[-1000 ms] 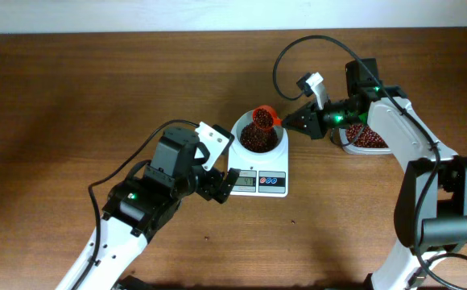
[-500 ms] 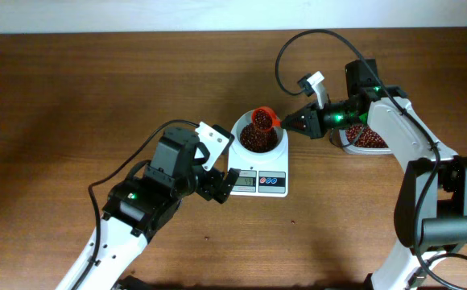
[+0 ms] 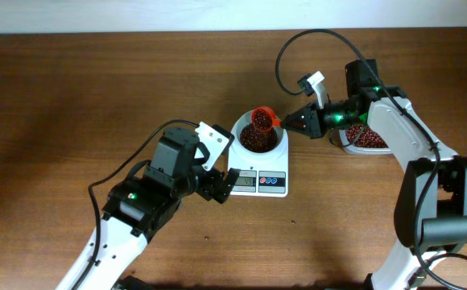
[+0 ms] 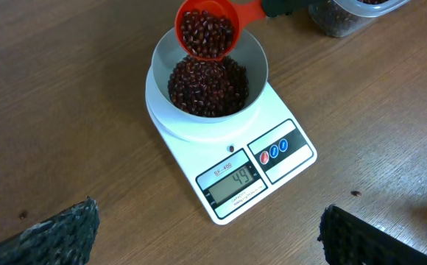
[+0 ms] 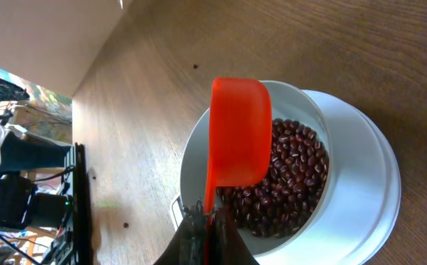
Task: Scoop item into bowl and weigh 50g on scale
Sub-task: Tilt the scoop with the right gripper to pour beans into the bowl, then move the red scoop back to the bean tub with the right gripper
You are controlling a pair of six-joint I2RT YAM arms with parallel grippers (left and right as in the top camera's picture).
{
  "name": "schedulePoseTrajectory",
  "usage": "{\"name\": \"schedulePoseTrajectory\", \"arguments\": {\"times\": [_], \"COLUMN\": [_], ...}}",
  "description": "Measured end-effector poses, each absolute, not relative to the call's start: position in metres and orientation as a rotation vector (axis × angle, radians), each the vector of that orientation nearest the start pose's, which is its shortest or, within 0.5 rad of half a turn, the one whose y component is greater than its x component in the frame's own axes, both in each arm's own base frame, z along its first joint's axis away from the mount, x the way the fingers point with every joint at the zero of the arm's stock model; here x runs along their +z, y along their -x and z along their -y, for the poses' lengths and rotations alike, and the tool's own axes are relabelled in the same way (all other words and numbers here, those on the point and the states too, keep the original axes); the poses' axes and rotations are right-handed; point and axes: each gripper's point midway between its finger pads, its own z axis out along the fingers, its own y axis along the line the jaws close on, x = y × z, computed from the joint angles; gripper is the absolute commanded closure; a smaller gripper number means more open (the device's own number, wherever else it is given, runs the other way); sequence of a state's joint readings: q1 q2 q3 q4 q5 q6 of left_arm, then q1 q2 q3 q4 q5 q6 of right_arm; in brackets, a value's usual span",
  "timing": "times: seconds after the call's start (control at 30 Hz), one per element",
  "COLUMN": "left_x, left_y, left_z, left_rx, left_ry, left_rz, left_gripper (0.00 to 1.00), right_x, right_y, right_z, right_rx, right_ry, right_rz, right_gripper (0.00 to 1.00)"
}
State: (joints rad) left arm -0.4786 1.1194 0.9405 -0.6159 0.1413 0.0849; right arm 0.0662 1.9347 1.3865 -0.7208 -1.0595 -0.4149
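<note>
The white bowl (image 3: 259,126) (image 4: 252,59) (image 5: 313,103) sits on the white scale (image 3: 258,182) (image 4: 287,158) and holds dark red-brown beans (image 3: 258,142) (image 4: 207,87) (image 5: 287,180). The display (image 4: 232,181) reads 49. My right gripper (image 3: 294,122) (image 5: 207,224) is shut on the handle of an orange scoop (image 3: 263,118) (image 4: 207,29) (image 5: 237,132), which holds beans tilted over the bowl's far rim. My left gripper (image 3: 217,187) (image 4: 206,235) is open and empty, just left of the scale.
A clear plastic tub (image 3: 366,141) (image 4: 346,15) of beans stands right of the scale under my right arm. A loose bean (image 3: 292,222) (image 4: 355,193) lies on the brown table in front of the scale.
The scoop has stayed put over the bowl since one second ago. The left arm has not moved.
</note>
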Motion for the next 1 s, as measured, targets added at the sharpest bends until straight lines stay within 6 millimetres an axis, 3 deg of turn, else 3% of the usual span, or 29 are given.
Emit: {"name": "schedulePoseTrajectory", "arguments": {"times": [0.47,0.73,0.83,1.0], "left_x": [0.192,0.192,0.192,0.192], "left_y": [-0.28,-0.28,-0.28,-0.28], "left_z": [0.172,0.172,0.172,0.172], "left_rx": [-0.356,-0.356,-0.356,-0.356], "left_ry": [-0.729,-0.729,-0.729,-0.729], "left_rz": [-2.27,-2.271,-2.27,-2.27], "left_gripper": [0.01,0.01,0.01,0.01], "right_x": [0.134,0.15,0.157,0.161], "right_y": [-0.391,-0.386,-0.389,-0.401], "right_z": [-0.177,-0.183,-0.174,-0.142], "right_rx": [1.309,1.505,1.564,1.572], "right_ry": [0.765,0.6,0.529,0.391], "right_rz": [-2.244,-2.263,-2.247,-2.234], "right_gripper": [0.96,0.96,0.96,0.96]}}
